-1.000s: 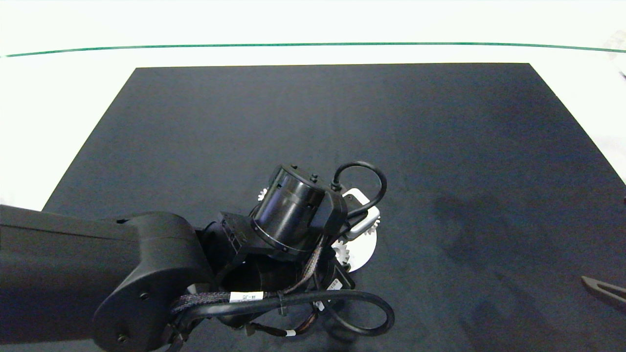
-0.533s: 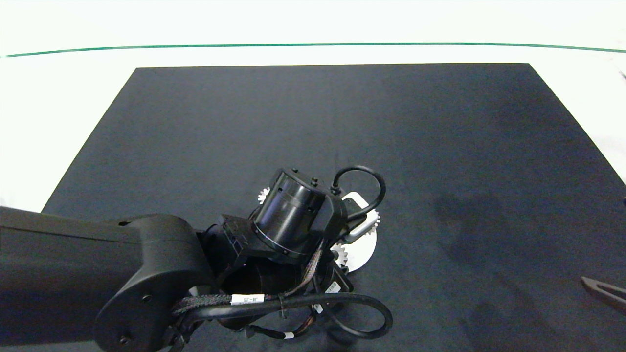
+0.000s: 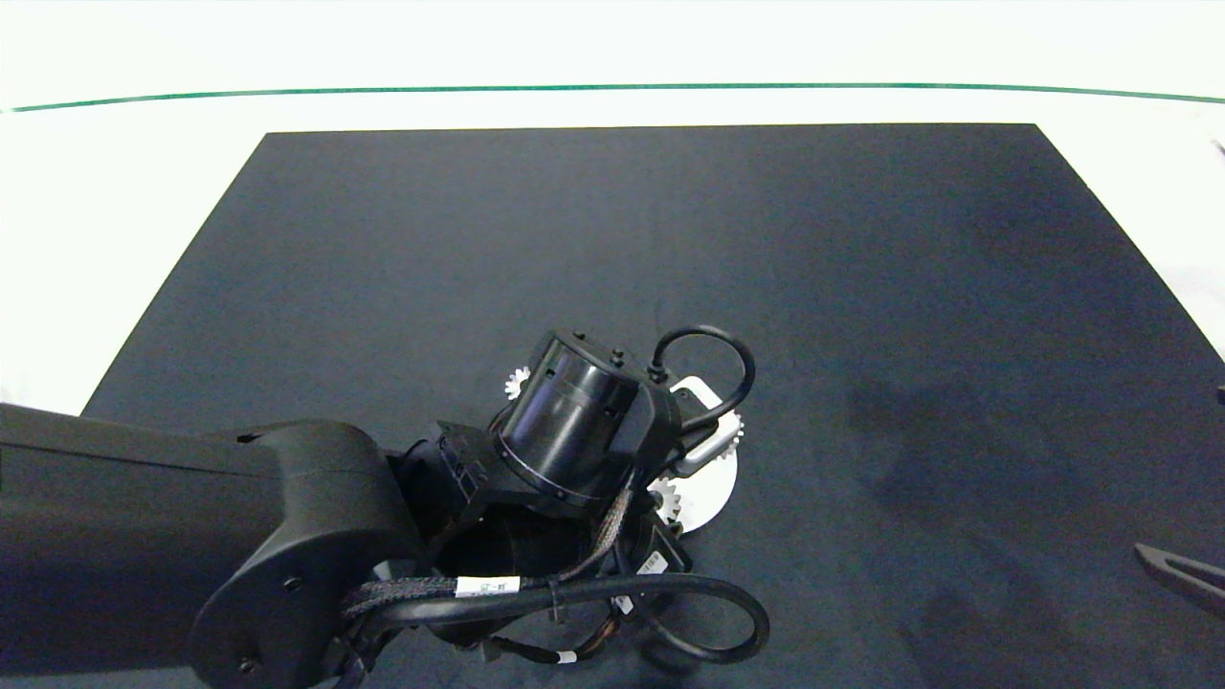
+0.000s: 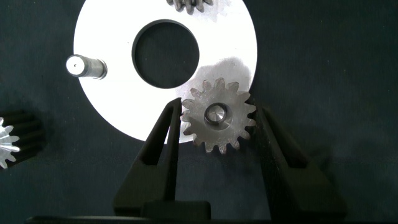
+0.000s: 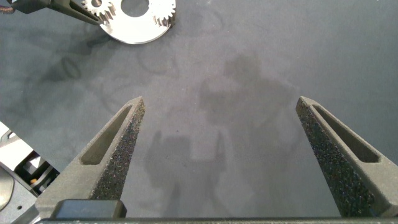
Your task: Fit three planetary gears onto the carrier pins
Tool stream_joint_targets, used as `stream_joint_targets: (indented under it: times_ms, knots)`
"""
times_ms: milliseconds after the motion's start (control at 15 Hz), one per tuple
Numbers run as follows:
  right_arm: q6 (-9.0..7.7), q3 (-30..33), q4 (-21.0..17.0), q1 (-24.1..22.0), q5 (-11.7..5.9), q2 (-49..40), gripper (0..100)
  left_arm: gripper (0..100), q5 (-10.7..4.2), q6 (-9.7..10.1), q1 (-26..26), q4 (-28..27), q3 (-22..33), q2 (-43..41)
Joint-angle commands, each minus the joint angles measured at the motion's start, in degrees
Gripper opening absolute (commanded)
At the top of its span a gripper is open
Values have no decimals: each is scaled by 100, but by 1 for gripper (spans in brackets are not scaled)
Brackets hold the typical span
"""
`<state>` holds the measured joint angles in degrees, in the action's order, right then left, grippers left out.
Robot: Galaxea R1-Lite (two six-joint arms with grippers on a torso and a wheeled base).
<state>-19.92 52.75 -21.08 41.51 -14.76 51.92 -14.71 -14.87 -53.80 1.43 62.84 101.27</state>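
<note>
Left hand (image 4: 217, 124) grips gear (image 4: 219, 116) (fingers closed) at disc (image 4: 112, 93) edge.

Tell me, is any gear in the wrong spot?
Yes, one gear lies on the black mat, off the white disc. One pin stands bare. The left gripper is closed on a gear on its pin.

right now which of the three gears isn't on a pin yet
The gear lying on the black mat beside the white disc, off it entirely. The gear between the left gripper's closed fingers and the one at the disc's far edge both sit on the disc.
</note>
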Motion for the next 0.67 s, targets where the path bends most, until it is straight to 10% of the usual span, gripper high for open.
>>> stream_joint_targets:
  times_ms: [67,667]
  knots:
    - [-12,-10,-10,6,-9,11,100,7,-14,-7,1,7,-9,7]
    - [-12,-19,-10,-2,-9,11,100,7,-14,-7,10,7,-44,7]
